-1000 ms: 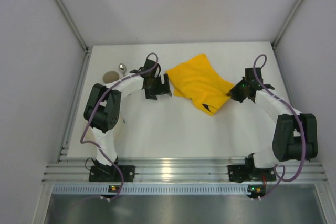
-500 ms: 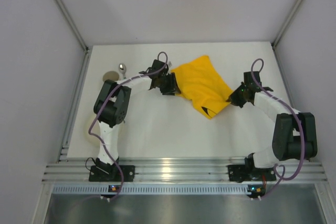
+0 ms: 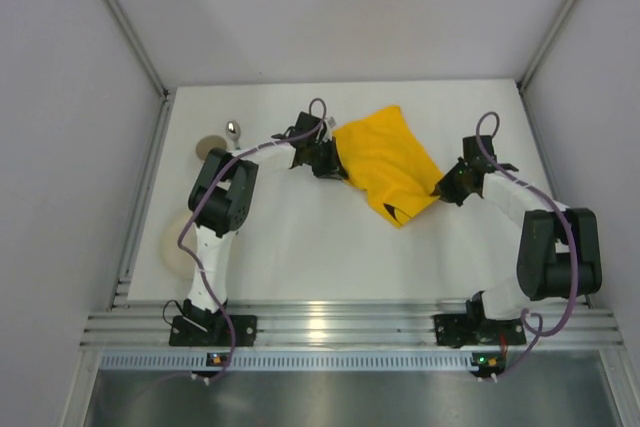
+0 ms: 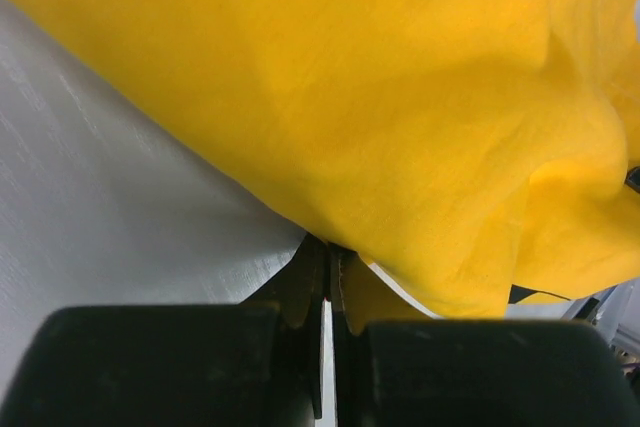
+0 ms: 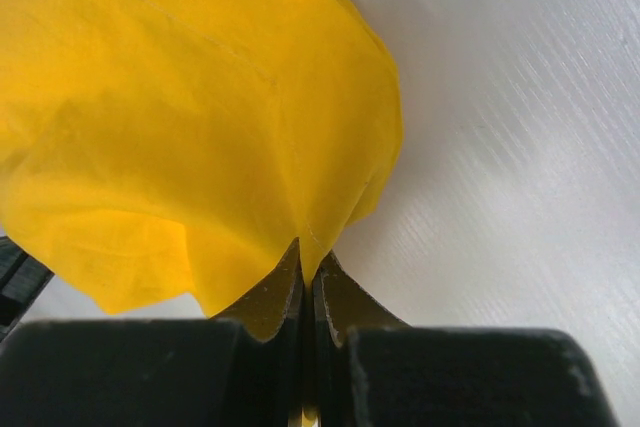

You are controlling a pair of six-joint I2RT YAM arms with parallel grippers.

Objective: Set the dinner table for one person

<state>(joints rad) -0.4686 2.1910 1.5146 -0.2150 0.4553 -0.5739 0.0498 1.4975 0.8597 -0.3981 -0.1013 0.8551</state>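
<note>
- The left gripper [image 3: 325, 158] was spread wide a second ago, short of the yellow cloth mat [image 3: 385, 159]. It has since travelled toward the tabletop's right edge and pinched shut on the mat's left border. Its wrist view shows the jaws [image 4: 327, 259] nipped together on a thin fold of fabric.
- The right gripper [image 3: 448, 185] has not let go in that time. Its jaws [image 5: 305, 265] stay clamped on the mat's right corner.
- Both ends of the mat are now held, so the likely next step is to lift and spread it flat. No place setting has been laid yet.
- The dinner table [image 3: 300, 242] is the white tabletop under everything, with the aluminium rail [image 3: 340, 325] along its near edge. The mat sits bunched on it, toward the far edge and right of centre.
- Both wrist views show yellow cloth beside bare tabletop, but the depth of each bite cannot be judged.
- Only a dark mark at the mat's near corner shows, and its print cannot be read.
- A spoon [image 3: 232, 129] and a small brown round thing [image 3: 209, 145] lie near the far left corner, too small to identify further.
- A pale round object [image 3: 176, 245] by the left edge is partly covered by the left arm.
</note>
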